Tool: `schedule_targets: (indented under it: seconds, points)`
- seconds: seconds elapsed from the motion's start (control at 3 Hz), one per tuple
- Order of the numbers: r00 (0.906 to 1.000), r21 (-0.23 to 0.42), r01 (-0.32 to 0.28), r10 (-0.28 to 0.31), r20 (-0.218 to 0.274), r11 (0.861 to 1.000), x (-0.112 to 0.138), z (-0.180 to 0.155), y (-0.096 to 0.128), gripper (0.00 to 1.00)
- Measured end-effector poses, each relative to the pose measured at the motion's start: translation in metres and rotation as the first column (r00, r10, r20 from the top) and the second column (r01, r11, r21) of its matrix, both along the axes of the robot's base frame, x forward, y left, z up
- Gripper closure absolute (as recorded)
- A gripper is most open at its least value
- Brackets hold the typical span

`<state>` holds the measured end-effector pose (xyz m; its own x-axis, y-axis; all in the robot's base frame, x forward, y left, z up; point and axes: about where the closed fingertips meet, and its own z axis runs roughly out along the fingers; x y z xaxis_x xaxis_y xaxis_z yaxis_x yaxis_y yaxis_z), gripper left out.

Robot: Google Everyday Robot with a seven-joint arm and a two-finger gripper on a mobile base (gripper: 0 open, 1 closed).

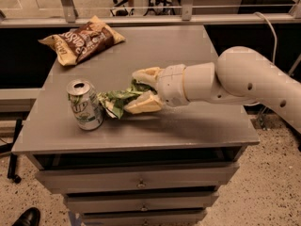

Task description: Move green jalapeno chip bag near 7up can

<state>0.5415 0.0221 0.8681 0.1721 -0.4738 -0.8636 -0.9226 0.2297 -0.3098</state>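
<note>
Camera view from the front shows the green chip bag [117, 101] in my claw [133, 92], crumpled between the upper and lower fingers, which are opening around its right half. Its loose left end pokes out toward the soda can [84, 105] and sits just beside the can's right side. I cannot tell whether the two touch, or whether the bag rests on the table [197, 126] or hangs just above it.

The can stands upright near the front left of the table. My arm [235, 79] reaches in from the right, low over the surface. The brown chip bag [84, 39] lies well apart at the far left corner and plays no part.

I judge the carrying is as good as done, since the bag is already close to the can. What is left is to draw my claw back without nudging the can.
</note>
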Motion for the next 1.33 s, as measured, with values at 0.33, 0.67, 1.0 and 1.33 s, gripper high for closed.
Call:
schedule_targets:
  seconds: [0.33, 0.67, 1.0, 1.33]
  points:
    - [1.0, -0.013, 0.001, -0.001, 0.003, 1.0, 0.002, 0.003, -0.002, 0.0]
    - [0.998, -0.035, 0.052, -0.05, 0.039, 0.998, 0.02, 0.025, -0.022, 0.0]
    - [0.9889, -0.07, 0.108, -0.1, 0.11, 0.992, 0.054, 0.061, -0.054, 0.0]
    - [0.9703, -0.09, 0.149, -0.128, 0.205, 0.985, 0.093, 0.105, -0.083, 0.0]
